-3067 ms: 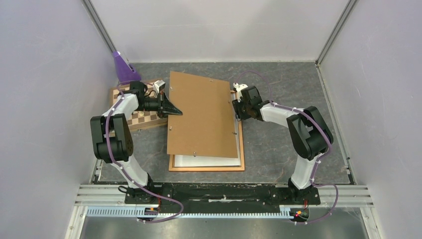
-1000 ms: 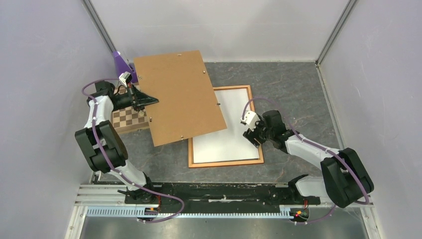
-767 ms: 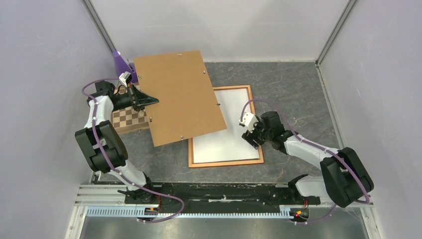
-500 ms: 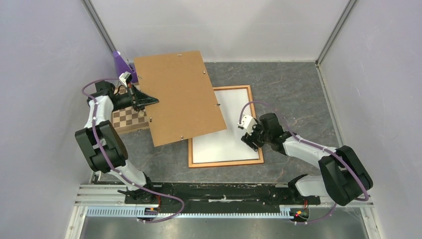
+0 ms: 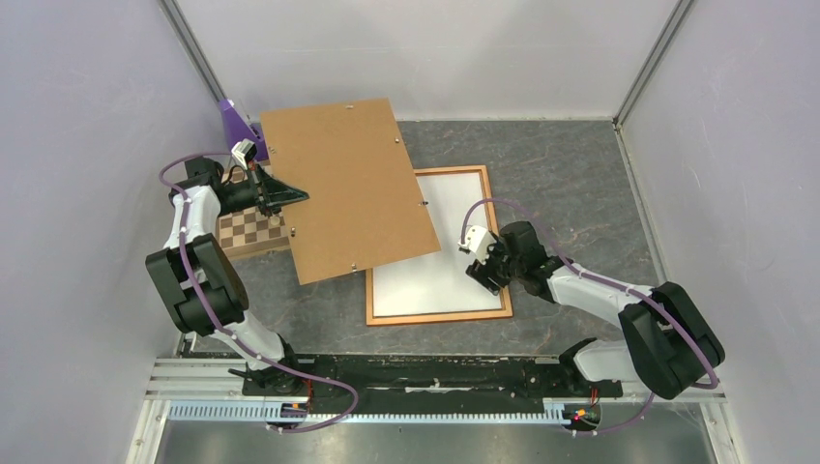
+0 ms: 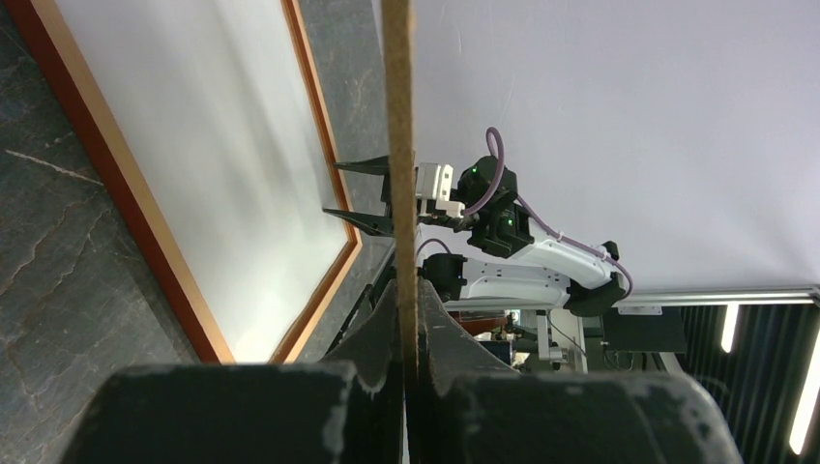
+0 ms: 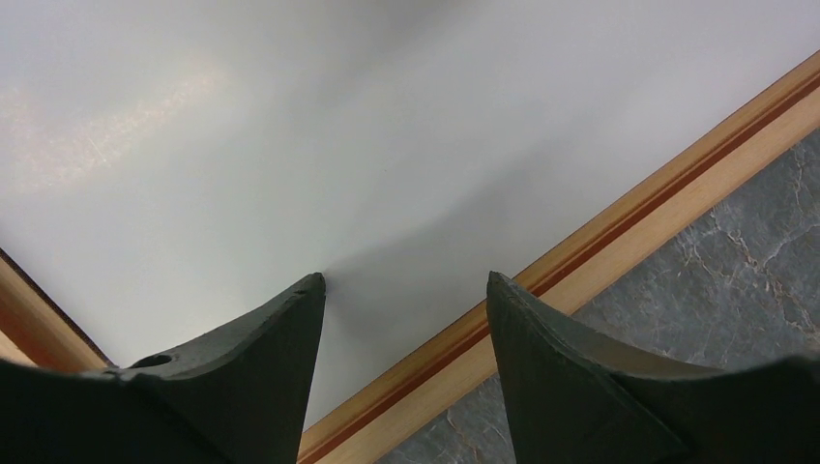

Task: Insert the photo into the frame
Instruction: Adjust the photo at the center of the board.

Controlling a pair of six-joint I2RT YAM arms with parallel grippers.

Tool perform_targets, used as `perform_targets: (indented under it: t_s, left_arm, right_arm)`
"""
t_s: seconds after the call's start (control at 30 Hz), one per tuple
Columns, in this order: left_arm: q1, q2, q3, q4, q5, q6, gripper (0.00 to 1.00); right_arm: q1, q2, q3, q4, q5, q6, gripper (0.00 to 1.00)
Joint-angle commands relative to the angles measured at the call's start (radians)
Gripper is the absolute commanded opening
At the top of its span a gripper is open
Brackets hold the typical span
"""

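Two grippers are in view. The left gripper is clamped on the edge of the brown board, holding it raised over the chessboard and the frame's far left corner. The photo lies white side up inside the frame on the table. The right gripper hangs with fingers spread low over the photo, beside the frame's right rail.

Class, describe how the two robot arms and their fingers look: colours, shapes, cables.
The left arm and right arm have white shells with bulky black joints. A purple cable runs along each. The fingers are matte black, tapering to points.
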Motion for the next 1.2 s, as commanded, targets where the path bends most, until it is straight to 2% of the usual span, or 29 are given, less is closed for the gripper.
perform_targets:
  t_s: [0.0,0.47,1.17]
  left_arm:
    - [0.002,-0.05,0.033,-0.007,0.198,0.035,0.02]
    - [0.002,-0.049,0.031,-0.007,0.198,0.035,0.02]
    - [0.002,-0.044,0.024,-0.007,0.197,0.035,0.02]
  right_arm:
    - [0.003,-0.003,0.001,0.029,0.057,0.003,0.65]
    - [0.003,0.002,0.003,0.009,0.052,0.015,0.61]
    - [0.005,-0.014,0.016,-0.028,0.021,0.042,0.62]
